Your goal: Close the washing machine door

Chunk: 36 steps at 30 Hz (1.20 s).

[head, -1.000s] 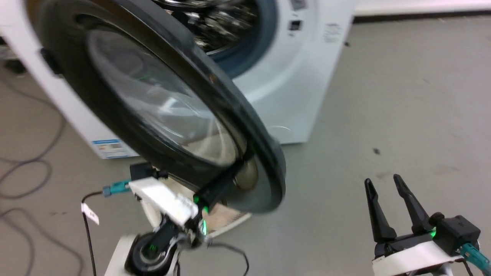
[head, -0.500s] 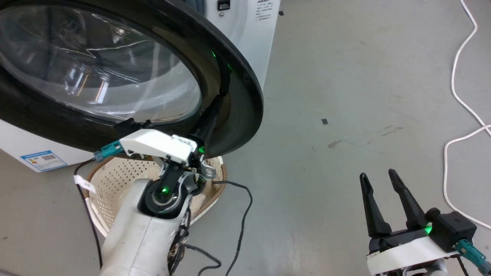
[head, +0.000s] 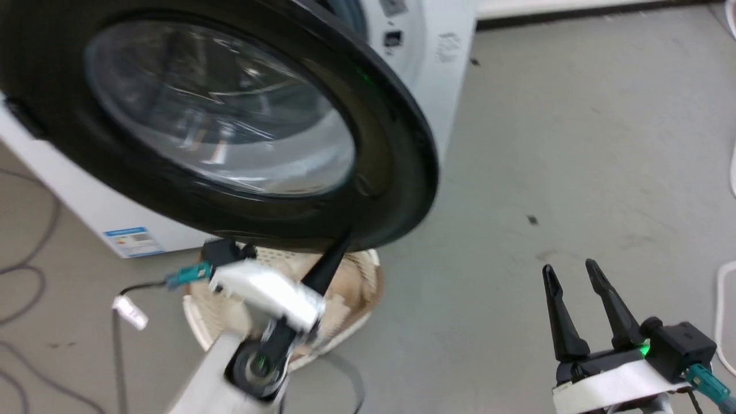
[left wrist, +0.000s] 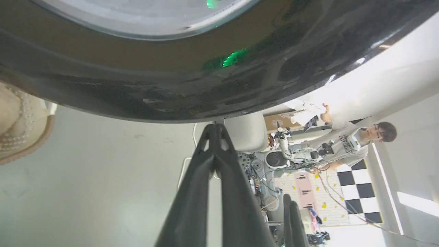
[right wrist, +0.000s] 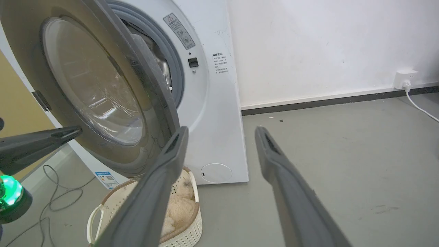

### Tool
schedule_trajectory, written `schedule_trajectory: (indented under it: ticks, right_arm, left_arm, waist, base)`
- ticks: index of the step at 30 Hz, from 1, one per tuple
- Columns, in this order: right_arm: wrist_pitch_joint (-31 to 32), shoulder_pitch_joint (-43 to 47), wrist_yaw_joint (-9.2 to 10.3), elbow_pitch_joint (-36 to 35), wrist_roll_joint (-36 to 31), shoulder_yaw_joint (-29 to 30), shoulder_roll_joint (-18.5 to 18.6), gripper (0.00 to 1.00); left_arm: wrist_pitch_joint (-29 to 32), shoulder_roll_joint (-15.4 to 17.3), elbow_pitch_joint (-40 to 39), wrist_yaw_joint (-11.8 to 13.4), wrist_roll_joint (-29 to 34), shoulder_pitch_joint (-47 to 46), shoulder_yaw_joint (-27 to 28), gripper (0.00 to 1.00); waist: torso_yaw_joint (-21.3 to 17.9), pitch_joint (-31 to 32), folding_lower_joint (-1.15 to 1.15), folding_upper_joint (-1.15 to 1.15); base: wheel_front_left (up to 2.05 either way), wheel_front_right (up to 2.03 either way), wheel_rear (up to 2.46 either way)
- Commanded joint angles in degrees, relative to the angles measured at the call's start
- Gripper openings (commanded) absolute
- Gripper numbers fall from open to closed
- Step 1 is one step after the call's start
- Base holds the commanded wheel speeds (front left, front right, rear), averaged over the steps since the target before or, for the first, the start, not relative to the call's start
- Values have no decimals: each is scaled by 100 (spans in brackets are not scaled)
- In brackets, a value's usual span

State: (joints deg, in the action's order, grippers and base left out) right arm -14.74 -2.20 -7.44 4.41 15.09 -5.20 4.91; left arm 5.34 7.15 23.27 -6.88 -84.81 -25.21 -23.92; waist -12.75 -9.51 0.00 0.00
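Your left tool has its two dark fingers pressed shut together, with nothing held between them. Its tips reach up to the bottom edge of the washing machine door, right at the wide black rim. I cannot tell if they push on it or just touch it. The door is partly open: it hangs out from the white washing machine, with a gap on the side away from the hinge. In your right wrist view you can see the grey-blue ring through that gap. A cream basket with holes sits on the floor just under the door, and something fluffy lies in it. Your right tool is well apart from the door, low on the right. Its fingers are spread wide and hold nothing. Thin cables lie on the floor to the left. In the left wrist view a person stands far off behind the tool.
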Motion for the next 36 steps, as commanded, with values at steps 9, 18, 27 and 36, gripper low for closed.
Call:
schedule_trajectory:
  ticks: [9, 18, 27, 36]
  right_arm:
    - [-26, 268, -5, 23, -18, 17, 109, 100]
    - [-26, 421, -5, -13, -22, -31, 104, 100]
    - [-26, 442, -5, -46, -44, -116, 141, 100]
    - [-26, 485, -5, -19, -68, -159, 155, 100]
  left_arm:
    - [-1073, 1615, -393, 149, 2766, 687, -1007, 0]
    - [-2023, 2073, -1073, 1305, 4266, 1092, -396, 0]
    - [-2033, 1294, -2220, 1581, 5472, 2306, 886, 100]
    - [-2034, 824, -2190, 1252, 6243, 2902, 1016, 100]
  waist:
    - [838, 668, 0, 0]
    - [1238, 941, 0, 0]
    - [1367, 947, 0, 0]
    - [1405, 942, 0, 0]
  base:
    - [0, 0, 0]
    - [0, 0, 0]
    - [0, 0, 0]
    - [0, 0, 0]
